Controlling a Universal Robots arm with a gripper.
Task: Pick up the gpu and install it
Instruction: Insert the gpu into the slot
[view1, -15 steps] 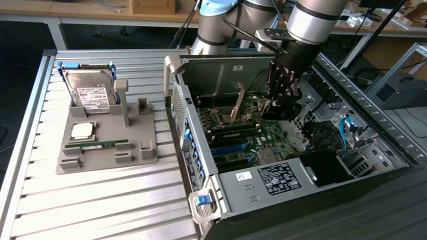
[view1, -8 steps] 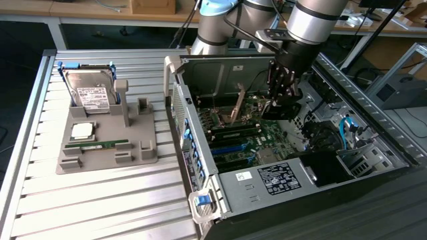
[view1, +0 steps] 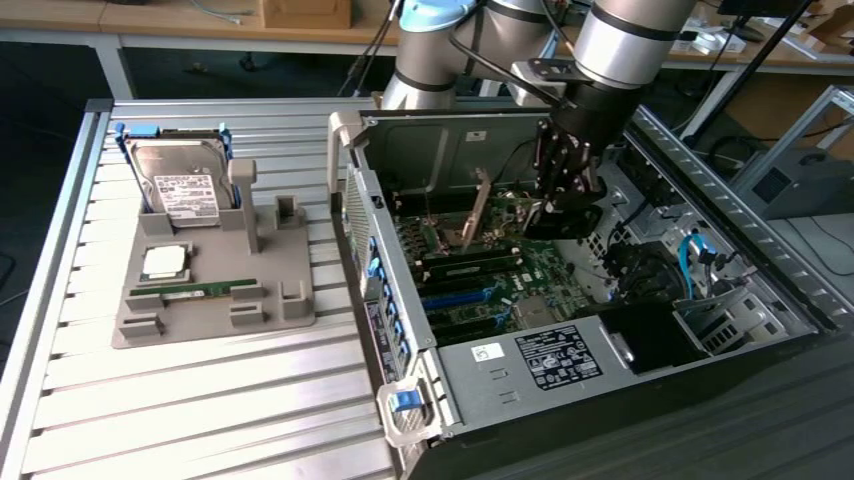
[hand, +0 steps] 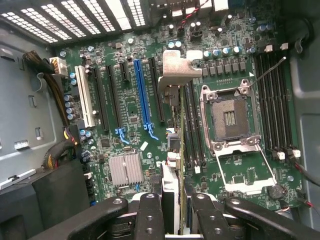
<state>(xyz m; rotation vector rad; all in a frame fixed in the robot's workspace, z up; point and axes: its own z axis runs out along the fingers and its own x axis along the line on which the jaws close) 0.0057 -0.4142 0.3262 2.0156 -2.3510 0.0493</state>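
My gripper is down inside the open computer case, over the motherboard. It is shut on the gpu, which shows edge-on between the two black fingers in the wrist view. The card's silvery end bracket points away from the fingers. It hangs over the black expansion slots between the blue slot and the processor socket. In the exterior view the bracket is a thin slanted strip beside the gripper. Whether the card's edge touches a slot I cannot tell.
On the slatted table at the exterior view's left, a grey holder carries a silver hard drive, a processor chip and a green memory stick. A finned heatsink and cables are near the slots.
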